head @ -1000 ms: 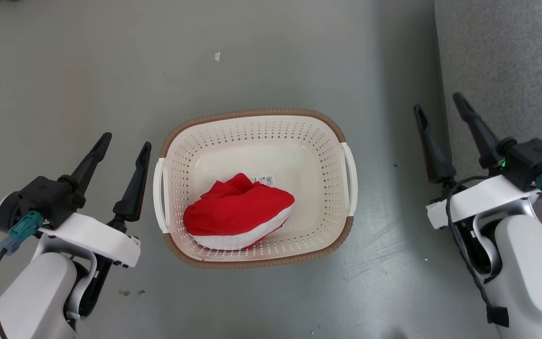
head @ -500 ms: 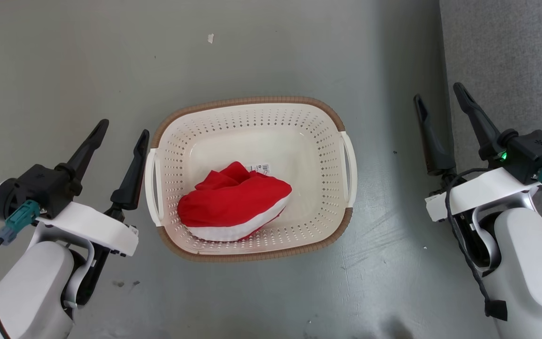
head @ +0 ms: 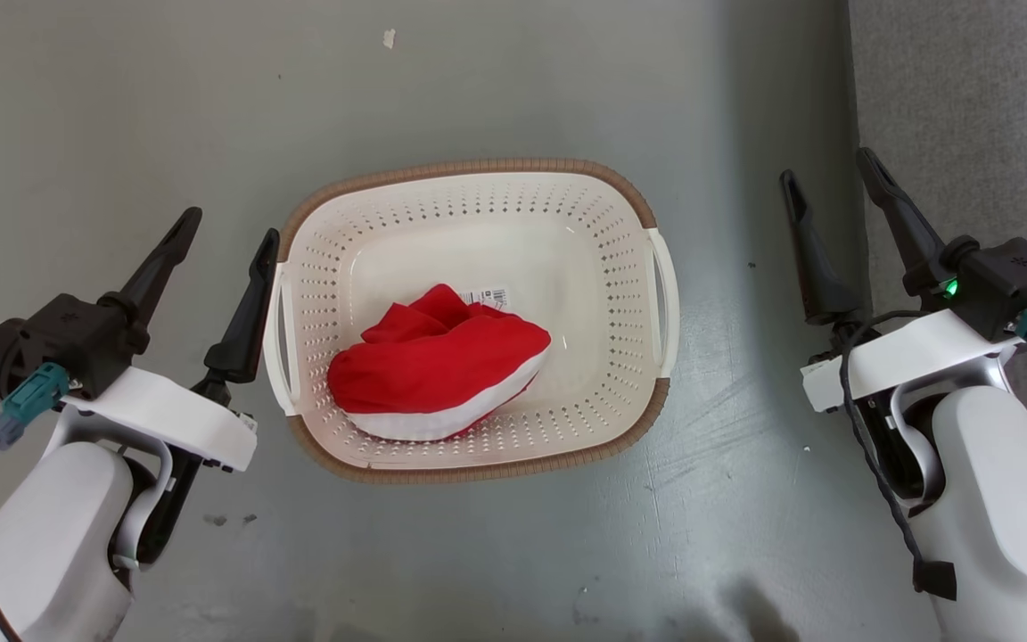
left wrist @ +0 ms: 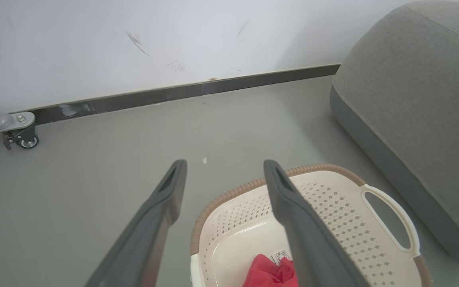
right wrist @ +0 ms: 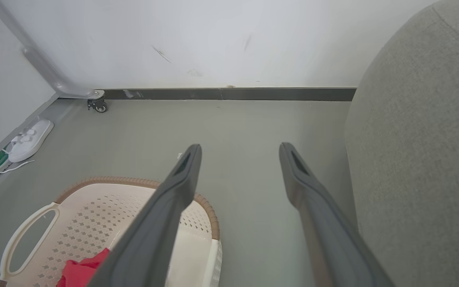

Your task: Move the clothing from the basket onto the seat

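- We see the basket [head: 478,168] standing on the grey floor [head: 121,107], between our two arms.
- The red clothing [head: 442,370] lies bunched inside the basket, towards its near left part, with a white edge turned towards us. A label [head: 485,296] on the basket's bottom peeks out just behind it.
- Our left claw [head: 231,225] hangs just beside the basket's left handle, fingers spread wide, with nothing between them.
- Our right claw [head: 825,165] hovers above the floor between the basket and the sofa [head: 968,134], also wide open and empty.
- The sofa stands to the basket's right, apart from it.
- A white shoe [right wrist: 30,139] lies near the wall [right wrist: 213,40].
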